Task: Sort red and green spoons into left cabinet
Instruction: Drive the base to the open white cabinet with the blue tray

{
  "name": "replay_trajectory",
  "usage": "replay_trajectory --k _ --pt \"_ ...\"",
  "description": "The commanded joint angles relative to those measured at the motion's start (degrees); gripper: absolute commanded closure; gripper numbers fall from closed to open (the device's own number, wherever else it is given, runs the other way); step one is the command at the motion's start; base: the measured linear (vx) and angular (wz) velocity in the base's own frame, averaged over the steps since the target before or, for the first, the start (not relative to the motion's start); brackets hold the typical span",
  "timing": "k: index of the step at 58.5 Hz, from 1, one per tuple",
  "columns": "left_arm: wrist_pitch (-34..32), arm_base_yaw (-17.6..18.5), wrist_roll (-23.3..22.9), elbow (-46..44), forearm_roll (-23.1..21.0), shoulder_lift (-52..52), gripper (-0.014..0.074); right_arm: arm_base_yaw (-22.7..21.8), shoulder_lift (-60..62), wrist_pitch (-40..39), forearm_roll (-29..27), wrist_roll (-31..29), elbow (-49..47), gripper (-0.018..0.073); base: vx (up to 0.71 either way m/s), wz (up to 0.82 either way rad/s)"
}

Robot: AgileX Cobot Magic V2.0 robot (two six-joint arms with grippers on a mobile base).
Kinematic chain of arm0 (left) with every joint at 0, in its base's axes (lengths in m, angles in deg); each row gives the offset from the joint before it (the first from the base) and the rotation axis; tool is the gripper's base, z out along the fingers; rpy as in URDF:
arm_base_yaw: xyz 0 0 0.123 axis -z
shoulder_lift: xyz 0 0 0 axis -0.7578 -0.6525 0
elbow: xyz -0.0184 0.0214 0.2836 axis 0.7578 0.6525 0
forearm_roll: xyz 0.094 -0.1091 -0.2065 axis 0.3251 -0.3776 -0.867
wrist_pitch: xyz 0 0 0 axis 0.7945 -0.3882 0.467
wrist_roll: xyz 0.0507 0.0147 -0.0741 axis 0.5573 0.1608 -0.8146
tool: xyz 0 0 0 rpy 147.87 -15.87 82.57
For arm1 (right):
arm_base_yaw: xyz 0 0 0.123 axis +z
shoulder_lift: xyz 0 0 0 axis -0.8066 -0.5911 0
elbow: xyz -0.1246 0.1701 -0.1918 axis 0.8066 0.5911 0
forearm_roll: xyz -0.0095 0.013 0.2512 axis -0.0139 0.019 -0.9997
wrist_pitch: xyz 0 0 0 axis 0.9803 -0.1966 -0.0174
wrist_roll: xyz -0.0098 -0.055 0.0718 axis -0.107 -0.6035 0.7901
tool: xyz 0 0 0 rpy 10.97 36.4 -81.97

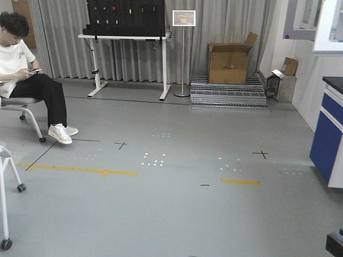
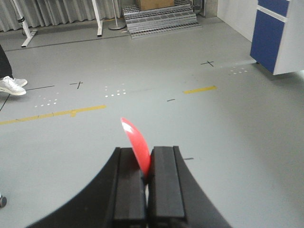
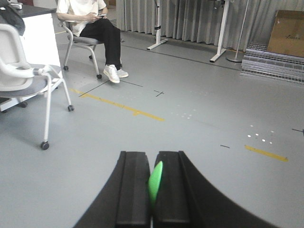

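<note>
My left gripper (image 2: 146,161) clamps the red spoon (image 2: 135,141), my right gripper (image 3: 152,161) the green spoon (image 3: 156,183), both low centre of frame, pinched firmly for carrying to the left cabinet, which is out of view.

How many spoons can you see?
2: the red spoon is clamped in the left gripper, the green spoon in the right gripper. Most of each is hidden.

Middle: floor (image 1: 171,214) is lying open.
Left: seated person (image 1: 16,59) and wheeled chair (image 3: 23,76) are crowding.
Right: blue cabinet (image 1: 327,144) is blocking.

Red spoon (image 2: 136,143) and green spoon (image 3: 155,182) sit clamped.
</note>
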Motion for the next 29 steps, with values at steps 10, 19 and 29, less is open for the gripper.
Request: replay_trajectory --k 10,19,29 --pt "-4.53 0.35 -0.11 -1.92 -0.32 0.12 0.0596 -0.21 -0.06 -4.44 0.57 -0.21 -1.79 0.0564 0.74 0.03" --pt "-4.53 0.35 -0.11 -1.92 -0.32 0.11 0.0596 -0.21 -0.06 -4.44 0.57 -0.21 -1.79 0.0564 0.75 0.00" --pt "-4.54 0.35 -0.11 -1.92 -0.32 0.11 0.0596 -0.21 -0.06 -4.44 0.57 -0.21 -1.79 0.0564 0.73 0.00"
